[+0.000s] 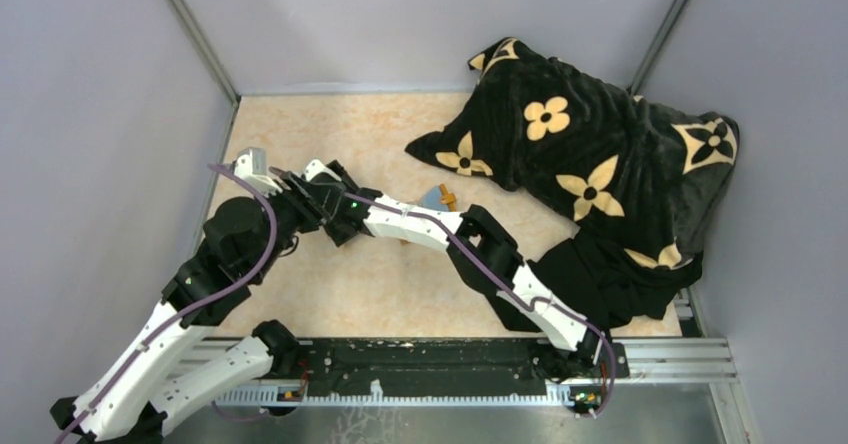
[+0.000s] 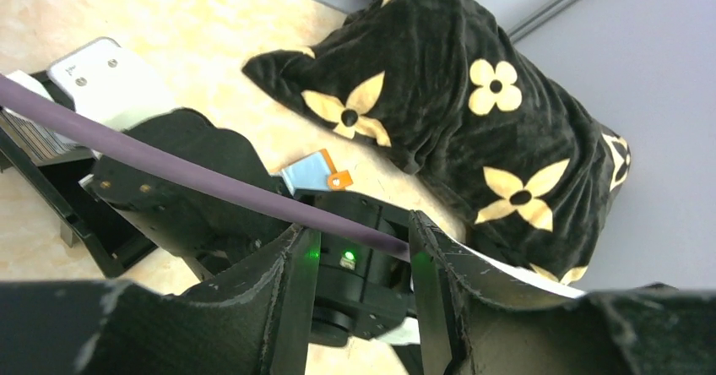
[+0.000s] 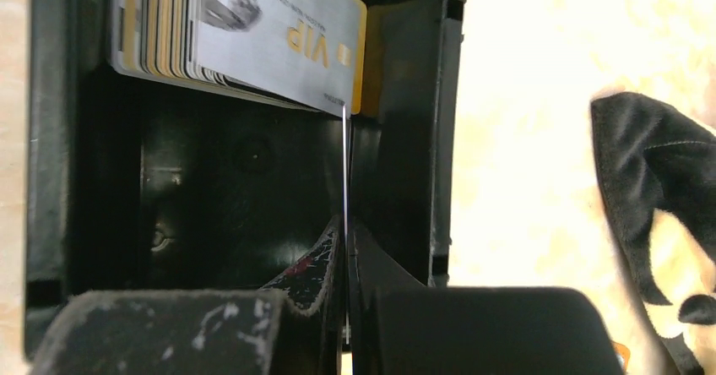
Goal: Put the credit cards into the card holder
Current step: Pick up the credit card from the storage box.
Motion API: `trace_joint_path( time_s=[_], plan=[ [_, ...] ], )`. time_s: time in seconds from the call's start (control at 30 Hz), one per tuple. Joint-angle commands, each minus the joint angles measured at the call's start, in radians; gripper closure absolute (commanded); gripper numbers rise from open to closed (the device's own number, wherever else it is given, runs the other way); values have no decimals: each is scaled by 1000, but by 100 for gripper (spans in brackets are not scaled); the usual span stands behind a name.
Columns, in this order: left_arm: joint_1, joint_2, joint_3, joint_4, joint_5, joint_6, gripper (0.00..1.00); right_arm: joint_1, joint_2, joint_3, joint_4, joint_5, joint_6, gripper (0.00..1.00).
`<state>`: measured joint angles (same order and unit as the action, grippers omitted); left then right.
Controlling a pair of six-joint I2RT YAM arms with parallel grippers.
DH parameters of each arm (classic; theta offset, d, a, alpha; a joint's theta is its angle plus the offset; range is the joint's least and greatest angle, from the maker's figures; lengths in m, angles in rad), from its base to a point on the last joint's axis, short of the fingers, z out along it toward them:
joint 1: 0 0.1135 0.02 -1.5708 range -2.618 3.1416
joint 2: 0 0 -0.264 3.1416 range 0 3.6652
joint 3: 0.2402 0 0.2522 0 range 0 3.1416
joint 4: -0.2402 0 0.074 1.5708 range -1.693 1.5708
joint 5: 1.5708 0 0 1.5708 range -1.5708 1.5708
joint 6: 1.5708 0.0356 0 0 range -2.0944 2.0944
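My right end effector is clenched on one thin plastic credit card, edge-on inside the black open box. I'd lift it straight up without dragging the neighbouring card stack.

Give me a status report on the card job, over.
Right pincer shut on one card, edge-on, inside black box. Left pincer open, empty. Floral blanket lies aside, clear of box.

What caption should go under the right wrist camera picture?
Right gripper pinches one thin card edge-on inside the black box, near the VIP card stack.
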<state>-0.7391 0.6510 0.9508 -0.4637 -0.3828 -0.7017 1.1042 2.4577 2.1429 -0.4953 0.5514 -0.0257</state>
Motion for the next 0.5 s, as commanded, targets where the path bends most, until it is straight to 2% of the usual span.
trace_joint_path(
  time_s=[0.0,0.23,0.47],
  plan=[
    [1,17,55,52,-96,15,50,19,-161,-46,106,-22,-10,100],
    [1,24,59,90,-164,-5,49,-21,-277,-164,180,-85,48,100],
    [1,-17,21,178,-201,-3,47,-94,-426,-372,320,-251,159,100]
  ],
)
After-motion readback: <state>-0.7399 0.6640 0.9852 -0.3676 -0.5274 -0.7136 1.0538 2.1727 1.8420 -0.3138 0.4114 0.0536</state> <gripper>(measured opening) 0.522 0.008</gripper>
